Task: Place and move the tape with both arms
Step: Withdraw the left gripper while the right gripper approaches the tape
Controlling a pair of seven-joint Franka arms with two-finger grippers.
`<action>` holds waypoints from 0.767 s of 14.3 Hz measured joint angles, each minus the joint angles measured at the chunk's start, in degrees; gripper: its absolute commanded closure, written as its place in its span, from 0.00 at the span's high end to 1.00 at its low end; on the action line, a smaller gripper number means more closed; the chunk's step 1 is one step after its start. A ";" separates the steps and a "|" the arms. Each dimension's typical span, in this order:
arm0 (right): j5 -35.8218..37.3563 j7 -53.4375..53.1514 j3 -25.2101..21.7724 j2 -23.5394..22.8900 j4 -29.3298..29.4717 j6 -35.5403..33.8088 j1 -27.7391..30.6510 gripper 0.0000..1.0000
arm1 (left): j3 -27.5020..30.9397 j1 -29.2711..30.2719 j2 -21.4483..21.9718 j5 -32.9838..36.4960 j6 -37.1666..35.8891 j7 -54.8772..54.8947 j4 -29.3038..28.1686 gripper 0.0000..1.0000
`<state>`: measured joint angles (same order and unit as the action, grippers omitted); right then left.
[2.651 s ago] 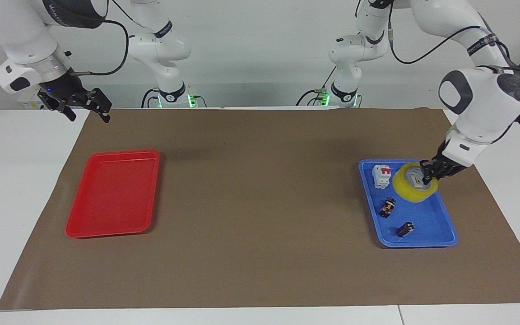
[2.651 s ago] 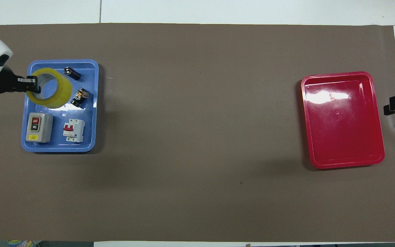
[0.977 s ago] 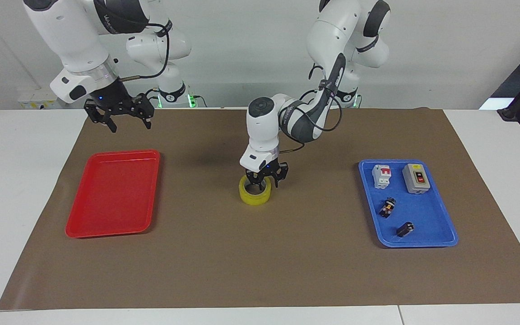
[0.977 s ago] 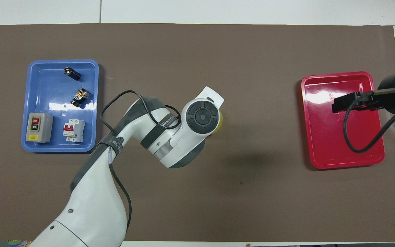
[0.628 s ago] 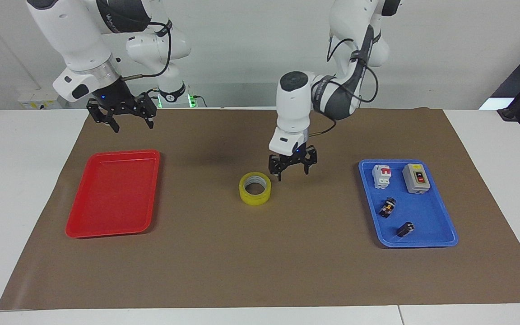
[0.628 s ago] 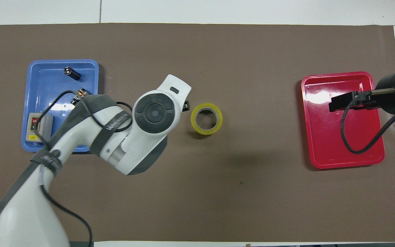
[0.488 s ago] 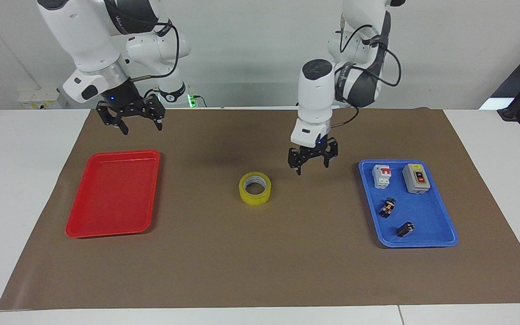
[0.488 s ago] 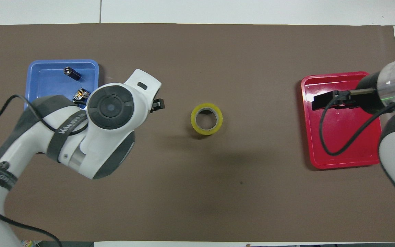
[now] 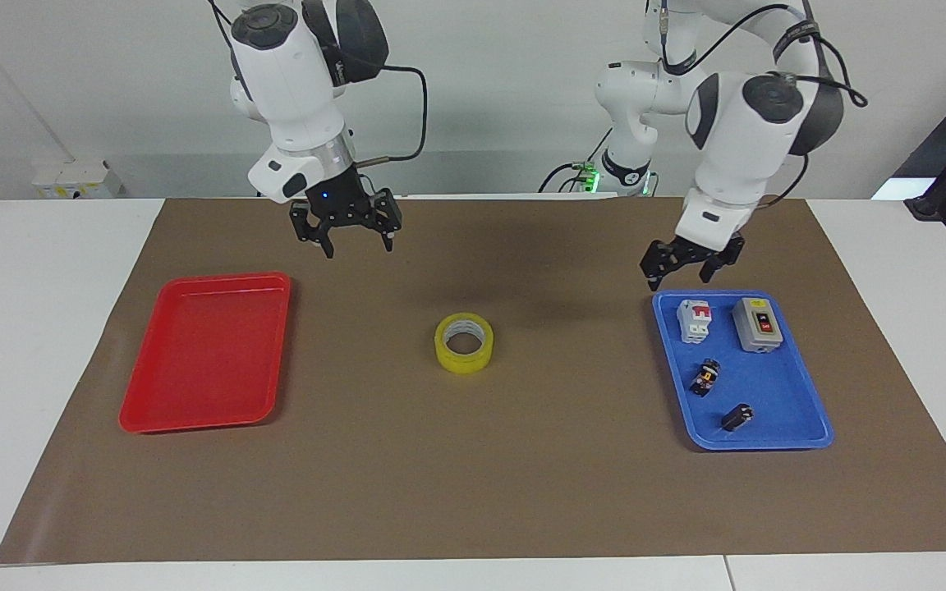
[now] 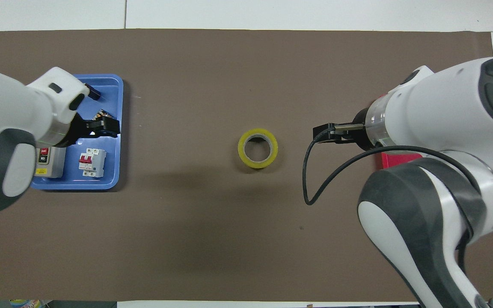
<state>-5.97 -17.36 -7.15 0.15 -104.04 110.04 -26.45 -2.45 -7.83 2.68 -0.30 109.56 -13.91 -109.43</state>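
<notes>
We see the tape point(image 9: 464, 342) lying flat, ring opening upward, on the brown mat point(image 9: 473, 492) near the middle of the bench point(image 9: 29, 328), well apart from both trays and touched by neither arm. In the overhead view the tape point(image 10: 258, 148) sits between the two tools.

The left tool point(image 9: 684, 261) hangs in the air high above the blue tray point(image 9: 801, 439), its fingers spread apart and holding nothing. In the overhead view we find the same left tool point(image 10: 101, 127) over that tray's side toward the tape.

The right tool point(image 9: 355, 231) hangs over the bare mat between the red tray point(image 9: 144, 410) and the tape, fingers spread wide and empty. From above, the right tool point(image 10: 328, 132) appears just beside the tape, and the arm hides most of the red tray point(image 10: 396, 160).

Inside the blue tray point(image 10: 114, 179) we note a white circuit breaker point(image 9: 695, 319) with a red lever, a grey switch box point(image 9: 757, 323) beside it, and farther from the robots two small dark parts point(image 9: 704, 377), one nearer the tray's middle and one close to its outer rim.
</notes>
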 measured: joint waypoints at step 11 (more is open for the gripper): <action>0.00 -2.15 -0.60 -3.16 -0.52 6.62 -1.00 1.00 | 0.02 7.62 -2.54 -0.78 -18.38 9.56 17.23 1.00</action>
<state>-5.97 -19.51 -7.75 -3.01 -104.56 116.67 -27.45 -2.43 -0.20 0.13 -1.08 91.18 -4.35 -92.20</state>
